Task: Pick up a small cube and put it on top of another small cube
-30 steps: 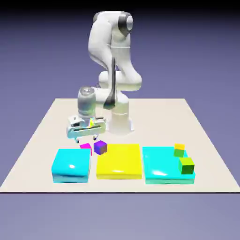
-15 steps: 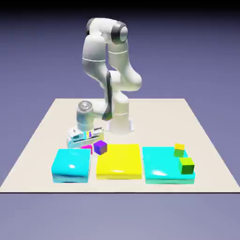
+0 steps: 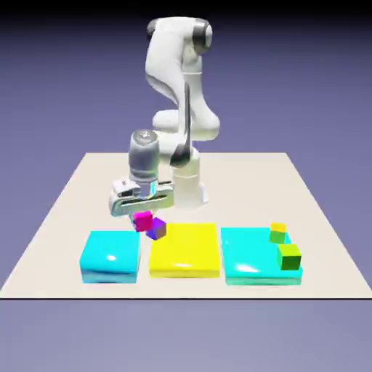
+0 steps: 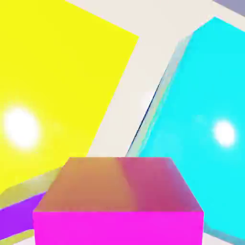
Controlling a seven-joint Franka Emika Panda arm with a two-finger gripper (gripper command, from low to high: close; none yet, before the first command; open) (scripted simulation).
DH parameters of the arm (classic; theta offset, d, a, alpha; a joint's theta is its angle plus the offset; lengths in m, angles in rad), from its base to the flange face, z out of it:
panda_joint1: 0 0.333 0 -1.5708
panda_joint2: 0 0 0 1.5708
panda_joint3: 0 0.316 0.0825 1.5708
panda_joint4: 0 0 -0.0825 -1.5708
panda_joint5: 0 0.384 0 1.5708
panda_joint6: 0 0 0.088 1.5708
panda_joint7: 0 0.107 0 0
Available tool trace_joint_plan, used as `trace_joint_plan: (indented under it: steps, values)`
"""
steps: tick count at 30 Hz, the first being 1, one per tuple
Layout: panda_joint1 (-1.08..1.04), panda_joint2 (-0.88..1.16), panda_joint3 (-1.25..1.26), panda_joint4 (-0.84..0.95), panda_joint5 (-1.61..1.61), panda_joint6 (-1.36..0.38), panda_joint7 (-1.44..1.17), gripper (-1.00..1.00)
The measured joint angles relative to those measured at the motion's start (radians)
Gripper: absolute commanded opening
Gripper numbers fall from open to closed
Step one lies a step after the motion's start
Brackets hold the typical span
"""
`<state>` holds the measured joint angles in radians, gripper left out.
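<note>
- Three flat blocks sit in a row on the table [image 3: 65, 218], and the yellow block [image 3: 184, 249] is the middle one.
- Left of the yellow block lies a cyan block [image 3: 110, 255].
- Above the yellow block's far left corner, the gripper [image 3: 143, 216] is closed on the pink cube [image 3: 143, 220] and holds it in the air.
- Just below the pink cube sits the purple cube [image 3: 156, 229].
- Right of the yellow block, a second cyan block [image 3: 251, 254] carries an orange-yellow cube and a green cube [image 3: 289, 256].

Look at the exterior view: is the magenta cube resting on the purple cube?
No, the magenta cube hangs in the pincer, above and beside the purple cube.
</note>
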<state>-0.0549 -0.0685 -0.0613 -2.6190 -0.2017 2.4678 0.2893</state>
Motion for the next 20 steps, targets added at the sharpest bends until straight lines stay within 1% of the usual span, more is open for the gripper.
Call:
trace_joint_plan:
  steps: [12,13,14,16,17,19,20]
  values:
    - [0.423,0.083,0.433,0.297,0.144,-0.293,0.211,-1.00]
    - [0.476,0.105,0.415,0.272,0.110,-0.257,0.198,-1.00]
    - [0.412,0.136,0.408,0.257,0.091,-0.213,0.211,-1.00]
    - [0.436,0.198,0.396,0.226,0.054,-0.126,0.239,-1.00]
    - [0.439,0.220,0.391,0.215,0.040,-0.095,0.249,1.00]
    - [0.439,0.220,0.391,0.215,0.037,-0.095,0.251,1.00]
    - [0.436,0.189,0.397,0.230,0.056,-0.138,0.237,1.00]
